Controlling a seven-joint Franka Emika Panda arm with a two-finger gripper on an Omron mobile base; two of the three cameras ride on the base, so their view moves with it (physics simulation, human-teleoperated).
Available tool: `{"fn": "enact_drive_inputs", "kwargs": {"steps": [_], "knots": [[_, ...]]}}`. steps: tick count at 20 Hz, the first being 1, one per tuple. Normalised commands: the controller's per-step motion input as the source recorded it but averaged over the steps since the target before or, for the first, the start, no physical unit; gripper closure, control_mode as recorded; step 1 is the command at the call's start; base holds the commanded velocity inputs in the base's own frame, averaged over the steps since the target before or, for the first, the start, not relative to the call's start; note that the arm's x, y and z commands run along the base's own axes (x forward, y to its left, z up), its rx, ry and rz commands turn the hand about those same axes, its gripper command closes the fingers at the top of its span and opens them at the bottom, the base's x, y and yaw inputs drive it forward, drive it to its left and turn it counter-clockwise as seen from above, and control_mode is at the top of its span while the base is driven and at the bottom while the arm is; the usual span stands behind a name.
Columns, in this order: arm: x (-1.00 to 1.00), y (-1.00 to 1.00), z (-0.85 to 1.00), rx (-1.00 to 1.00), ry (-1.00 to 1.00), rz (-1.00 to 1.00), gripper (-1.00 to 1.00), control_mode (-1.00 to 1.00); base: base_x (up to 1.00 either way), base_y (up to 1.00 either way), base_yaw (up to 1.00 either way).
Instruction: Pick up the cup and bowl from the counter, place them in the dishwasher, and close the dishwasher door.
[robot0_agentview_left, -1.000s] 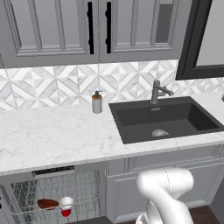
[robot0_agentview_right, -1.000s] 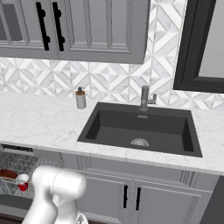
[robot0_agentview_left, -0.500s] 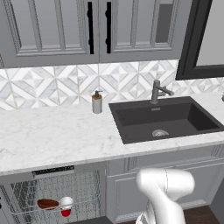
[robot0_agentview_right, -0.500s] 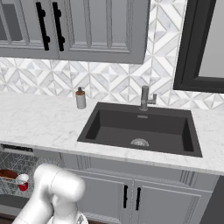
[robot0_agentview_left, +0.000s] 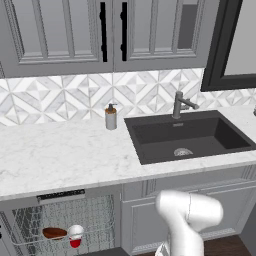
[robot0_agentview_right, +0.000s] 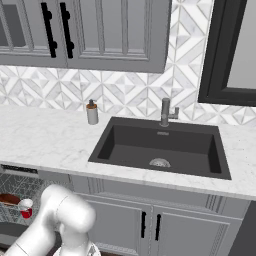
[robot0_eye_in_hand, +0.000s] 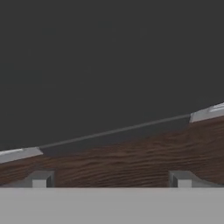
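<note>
The gripper (robot0_eye_in_hand: 111, 179) is seen in the hand view with its two finger tips (robot0_eye_in_hand: 40, 179) set wide apart and nothing between them. Directly beyond the tips, a strip of brown wood-grain floor (robot0_eye_in_hand: 131, 159) is shown, and above it a flat dark grey panel (robot0_eye_in_hand: 109, 65) occupies the rest of the view. Whether this panel is the dishwasher door cannot be determined from that view. No contact between the tips and the panel is visible.

In the left base view, the white arm (robot0_agentview_left: 187, 220) is located at the lower right, bent downward below counter level. To its left, the dishwasher (robot0_agentview_left: 60, 220) is seen under the counter (robot0_agentview_left: 60, 155) with its wire rack (robot0_agentview_left: 30, 220) exposed. The bowl (robot0_agentview_left: 54, 233) is lying in the rack, and the cup (robot0_agentview_left: 75, 236) is placed just beside it on the right, with its white rim turned toward the camera. A thin dark control strip (robot0_agentview_left: 61, 195) is located along the top of the appliance.

Farther back, a black sink (robot0_agentview_left: 190, 137) is set into the worktop, with a metal faucet (robot0_agentview_left: 180, 104) at its rear edge. A grey soap dispenser (robot0_agentview_left: 111, 117) with a brown top is standing upright to the left of the sink, near the patterned backsplash (robot0_agentview_left: 60, 100). Grey upper cabinets (robot0_agentview_left: 110, 32) with black bar handles are mounted above.
</note>
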Motion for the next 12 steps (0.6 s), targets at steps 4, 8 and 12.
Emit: {"fn": "enact_drive_inputs", "kwargs": {"steps": [4, 8, 12], "knots": [[0.32, 0.37, -0.73, 0.0, 0.0, 0.0, -1.0, -1.0, 0.0, 0.0, 0.0], [0.41, 0.41, -0.71, 0.0, -0.1, 0.0, -1.0, -1.0, 0.0, 0.0, 0.0], [1.0, 0.16, -0.27, -0.01, -0.52, 0.0, -1.0, -1.0, 0.0, 0.0, 0.0]]}}
